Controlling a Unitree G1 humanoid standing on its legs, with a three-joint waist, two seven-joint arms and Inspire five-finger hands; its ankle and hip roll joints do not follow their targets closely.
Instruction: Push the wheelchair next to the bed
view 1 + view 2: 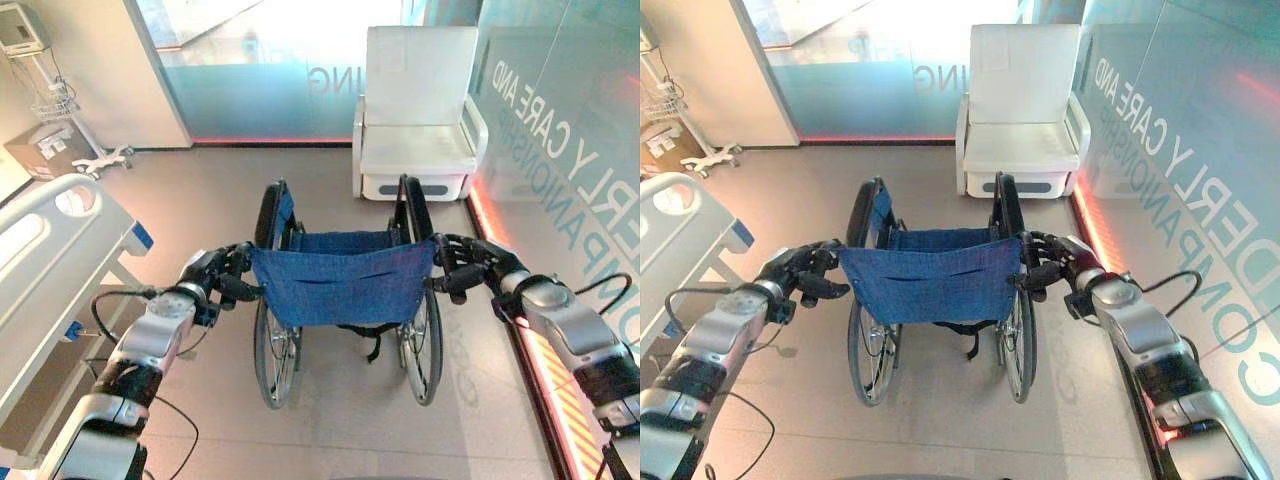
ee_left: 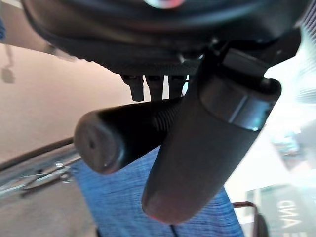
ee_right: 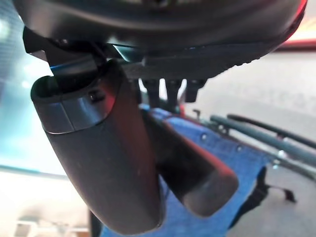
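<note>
Standing straight ahead of me on the floor [image 1: 330,440], the wheelchair [image 1: 340,285] has its blue backrest [image 1: 342,280] turned toward me and its wheels pointing at the far wall, so a push from where I am would send it forward; my left hand [image 1: 215,275] is open at the left push handle [image 2: 123,136], not yet closed round the grip, and my right hand [image 1: 465,265] is open the same way at the right push handle [image 3: 197,177]; I am about to grasp both so I can steer as well as shove, since one side alone would swing the chair. The bed [image 1: 45,260] lies off to my left, well apart from the chair, so I judge the push must bend leftward; the white armchair [image 1: 415,110] sits dead ahead by the glass wall [image 1: 560,120], which is reason enough not to go straight.
</note>
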